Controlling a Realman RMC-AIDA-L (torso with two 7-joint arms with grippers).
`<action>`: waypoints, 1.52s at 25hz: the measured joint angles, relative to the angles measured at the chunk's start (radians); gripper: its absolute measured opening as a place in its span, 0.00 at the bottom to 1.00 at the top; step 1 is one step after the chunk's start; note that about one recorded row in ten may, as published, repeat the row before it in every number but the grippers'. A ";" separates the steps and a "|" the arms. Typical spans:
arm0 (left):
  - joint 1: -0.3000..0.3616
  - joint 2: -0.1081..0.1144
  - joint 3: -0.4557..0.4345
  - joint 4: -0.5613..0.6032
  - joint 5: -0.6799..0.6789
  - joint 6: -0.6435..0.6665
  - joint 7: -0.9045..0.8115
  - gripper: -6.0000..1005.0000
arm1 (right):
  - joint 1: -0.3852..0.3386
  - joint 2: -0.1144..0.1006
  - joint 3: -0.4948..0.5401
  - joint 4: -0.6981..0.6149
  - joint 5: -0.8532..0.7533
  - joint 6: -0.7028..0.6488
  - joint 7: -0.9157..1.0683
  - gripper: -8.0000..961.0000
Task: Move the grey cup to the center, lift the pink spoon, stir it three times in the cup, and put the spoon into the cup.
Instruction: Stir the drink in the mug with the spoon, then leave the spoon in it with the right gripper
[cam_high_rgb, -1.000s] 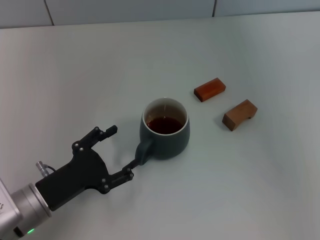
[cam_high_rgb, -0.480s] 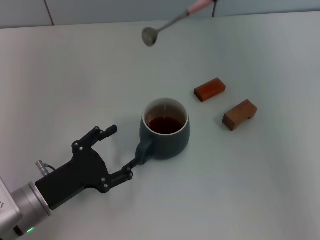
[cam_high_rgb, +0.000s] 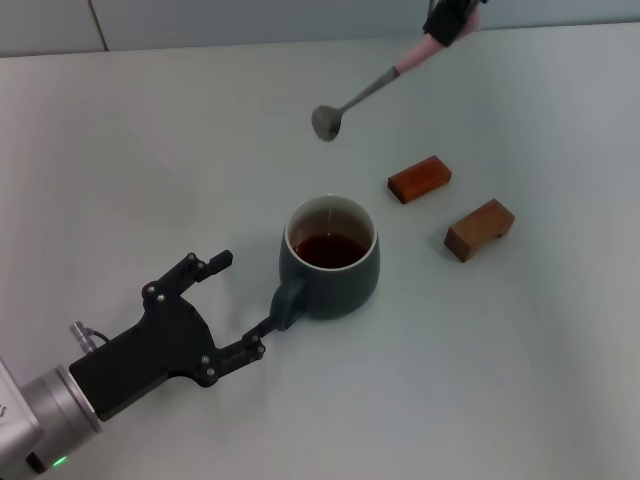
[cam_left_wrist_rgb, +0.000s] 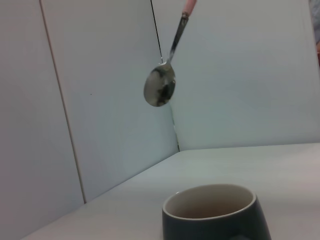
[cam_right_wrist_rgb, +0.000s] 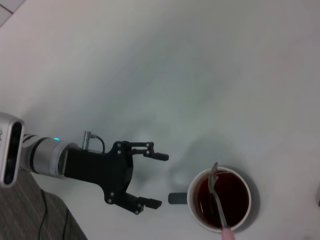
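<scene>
With the grey cup (cam_high_rgb: 330, 257) centred, our spread left gripper (cam_high_rgb: 235, 305) is idling while our right gripper (cam_high_rgb: 450, 18) is gripping the pink spoon (cam_high_rgb: 368, 93) above (stirring unstarted).

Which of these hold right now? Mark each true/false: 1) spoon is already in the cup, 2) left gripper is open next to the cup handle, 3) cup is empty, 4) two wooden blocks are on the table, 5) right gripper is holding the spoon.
1) False. The pink spoon hangs in the air above the grey cup, not touching it.
2) True. The left gripper is open, beside the handle.
3) False. The cup holds dark brown liquid.
4) True. One wooden block and another lie to the cup's right.
5) True. The right gripper grips the pink handle end.
</scene>
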 joint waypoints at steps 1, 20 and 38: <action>0.000 0.000 0.000 0.000 0.000 0.000 0.000 0.83 | 0.002 0.001 0.000 0.000 -0.004 -0.001 0.001 0.13; -0.006 0.002 -0.002 0.000 0.000 0.001 0.000 0.83 | 0.020 0.014 0.000 0.006 -0.075 -0.043 -0.002 0.13; -0.004 0.000 -0.003 -0.002 0.000 0.007 0.010 0.83 | -0.034 0.055 0.002 -0.145 -0.096 0.103 0.026 0.13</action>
